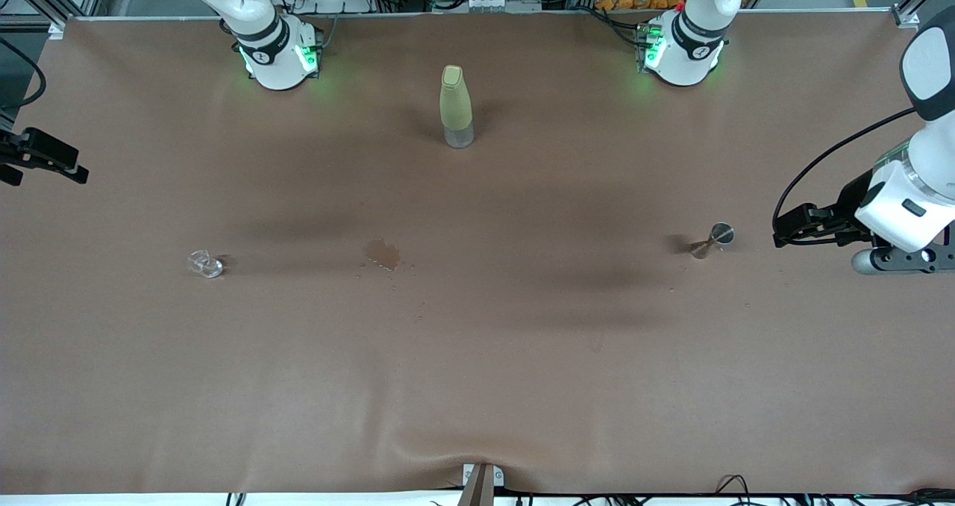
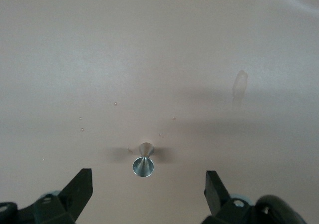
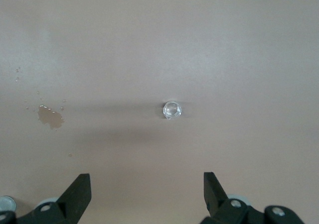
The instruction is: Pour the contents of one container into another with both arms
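Observation:
A small steel jigger stands on the brown table toward the left arm's end. In the left wrist view the jigger shows just ahead of the fingertips. My left gripper hangs open beside it, with nothing held. A small clear glass stands toward the right arm's end. My right gripper is open and empty at that end's table edge, well apart from the glass.
A tall pale green bottle with a clear base stands upright between the two arm bases, and shows partly in the right wrist view. A small puddle with scattered droplets wets the brown table cover between glass and jigger.

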Motion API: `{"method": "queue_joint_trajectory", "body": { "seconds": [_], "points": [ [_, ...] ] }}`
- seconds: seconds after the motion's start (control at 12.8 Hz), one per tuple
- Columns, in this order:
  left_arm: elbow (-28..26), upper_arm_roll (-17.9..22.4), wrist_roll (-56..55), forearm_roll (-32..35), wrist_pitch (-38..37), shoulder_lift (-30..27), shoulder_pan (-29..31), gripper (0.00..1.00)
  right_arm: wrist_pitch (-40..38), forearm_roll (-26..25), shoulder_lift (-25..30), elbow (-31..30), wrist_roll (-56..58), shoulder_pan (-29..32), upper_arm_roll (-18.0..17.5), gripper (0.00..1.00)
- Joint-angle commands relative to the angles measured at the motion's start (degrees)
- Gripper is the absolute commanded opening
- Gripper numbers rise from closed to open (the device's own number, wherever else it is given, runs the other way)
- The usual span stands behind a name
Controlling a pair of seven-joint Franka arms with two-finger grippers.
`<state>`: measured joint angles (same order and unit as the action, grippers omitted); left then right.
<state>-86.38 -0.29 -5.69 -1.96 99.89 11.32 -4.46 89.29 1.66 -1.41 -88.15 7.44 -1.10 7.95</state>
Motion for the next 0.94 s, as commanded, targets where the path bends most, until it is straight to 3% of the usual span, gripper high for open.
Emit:
{"method": "queue_joint_trajectory", "body": {
  "seconds": [0.0,0.86],
  "points": [
    [-0.11,-0.5,-0.56,1.17,-0.48,-0.6,0.06,1.0,-0.16,-0.17,0.36,-0.26,0.03,0.22,-0.13,1.0],
    [-0.2,-0.85,-0.73,1.17,-0.66,-0.69,-0.02,1.0,0.01,-0.08,0.36,-0.09,0.73,0.48,-0.13,1.0]
  ]
}}
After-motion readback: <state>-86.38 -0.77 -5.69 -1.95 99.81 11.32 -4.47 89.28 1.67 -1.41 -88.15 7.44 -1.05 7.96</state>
